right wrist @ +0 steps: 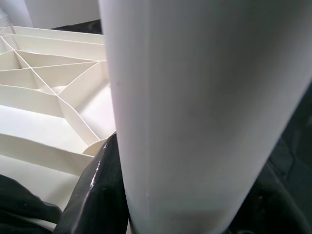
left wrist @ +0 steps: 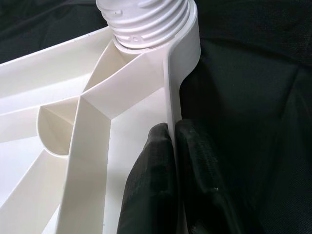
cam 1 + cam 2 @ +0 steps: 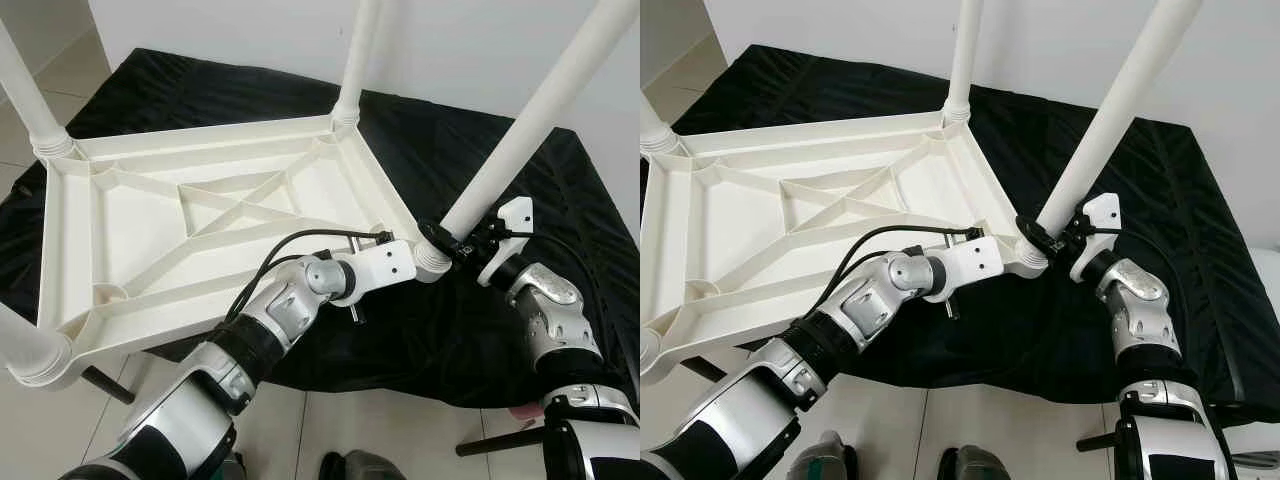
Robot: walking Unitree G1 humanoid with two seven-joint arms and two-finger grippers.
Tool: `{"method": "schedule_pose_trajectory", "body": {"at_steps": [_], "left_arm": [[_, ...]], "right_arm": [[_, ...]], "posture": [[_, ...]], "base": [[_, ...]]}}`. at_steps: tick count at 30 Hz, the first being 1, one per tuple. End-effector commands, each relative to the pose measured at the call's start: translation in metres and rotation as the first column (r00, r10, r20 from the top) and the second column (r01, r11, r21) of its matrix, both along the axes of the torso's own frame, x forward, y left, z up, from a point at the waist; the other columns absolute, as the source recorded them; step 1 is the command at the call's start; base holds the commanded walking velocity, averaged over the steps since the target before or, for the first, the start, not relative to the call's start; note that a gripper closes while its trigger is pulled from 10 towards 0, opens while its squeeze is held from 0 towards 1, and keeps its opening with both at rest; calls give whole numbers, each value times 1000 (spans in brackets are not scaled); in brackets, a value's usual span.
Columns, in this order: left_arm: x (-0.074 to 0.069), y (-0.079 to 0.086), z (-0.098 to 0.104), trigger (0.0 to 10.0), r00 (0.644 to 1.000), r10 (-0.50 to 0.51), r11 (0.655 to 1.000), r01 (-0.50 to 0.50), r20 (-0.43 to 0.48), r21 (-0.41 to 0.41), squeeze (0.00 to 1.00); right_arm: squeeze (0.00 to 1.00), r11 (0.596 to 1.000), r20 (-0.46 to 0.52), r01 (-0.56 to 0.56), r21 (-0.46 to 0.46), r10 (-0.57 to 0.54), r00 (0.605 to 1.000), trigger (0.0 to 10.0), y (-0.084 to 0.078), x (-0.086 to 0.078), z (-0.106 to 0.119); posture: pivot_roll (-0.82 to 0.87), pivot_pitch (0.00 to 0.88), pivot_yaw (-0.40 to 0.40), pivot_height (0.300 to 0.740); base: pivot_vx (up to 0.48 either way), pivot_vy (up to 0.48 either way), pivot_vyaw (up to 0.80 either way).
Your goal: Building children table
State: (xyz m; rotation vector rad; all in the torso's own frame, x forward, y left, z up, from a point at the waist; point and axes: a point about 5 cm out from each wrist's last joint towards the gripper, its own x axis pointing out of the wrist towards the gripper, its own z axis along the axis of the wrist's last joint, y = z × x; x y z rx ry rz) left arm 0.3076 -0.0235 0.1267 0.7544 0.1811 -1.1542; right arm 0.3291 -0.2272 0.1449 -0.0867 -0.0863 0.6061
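Closest to the camera are the robot's two silver arms, reaching forward over the pale tiled floor (image 3: pixel 330 420). The left gripper (image 2: pixel 173 134) is pinched shut on the thin side wall of the upside-down white plastic table top (image 3: pixel 150 225), close to its near right corner. In the left wrist view, one black finger (image 2: pixel 151 180) is inside the wall and the other is outside, both pressed against it.

Just to the right, the right gripper (image 3: pixel 462 246) is closed around the bottom end of a long round white plastic leg (image 3: pixel 535 115). In the right wrist view, the black fingers (image 1: pixel 100 190) hug the leg on both sides. The leg leans to the right, and its bottom end sits in the ribbed white socket (image 3: pixel 432 262) at that near right corner.

The table top lies flat with its underside up, so its crossing ribs show. It rests on a black cloth (image 3: pixel 470 160) spread over a low surface, with its near left part sticking out past the cloth's edge, over the floor.

Other white legs stand in the other corners: one at the near left (image 3: pixel 25 350), one at the far left (image 3: pixel 25 90), and one at the far right (image 3: pixel 358 55).

Behind it all is a plain white wall (image 3: pixel 250 30).
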Motion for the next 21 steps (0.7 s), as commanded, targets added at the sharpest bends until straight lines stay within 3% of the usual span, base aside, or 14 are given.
{"method": "schedule_pose_trajectory", "body": {"at_steps": [1, 8, 21], "left_arm": [[-9, 7, -25, 10000, 991, -41, 994, 53, -128, 92, 0], [-11, 8, -26, 10000, 990, -44, 994, 56, -130, 91, 0], [-13, 6, -28, 10000, 990, -53, 993, 66, -132, 94, 0]], "right_arm": [[0, 1000, -24, 21, 1, -21, 999, 10000, -4, -3, -6], [0, 992, 1, 95, 81, -95, 995, 10000, 11, -10, -10], [0, 968, 24, 204, 145, -210, 978, 10000, 37, -18, -11]], "posture": [[-12, 42, -80, 740], [-7, 35, -81, 740], [-7, 26, -80, 740]], "base": [[0, 0, 0], [0, 0, 0], [0, 0, 0]]}}
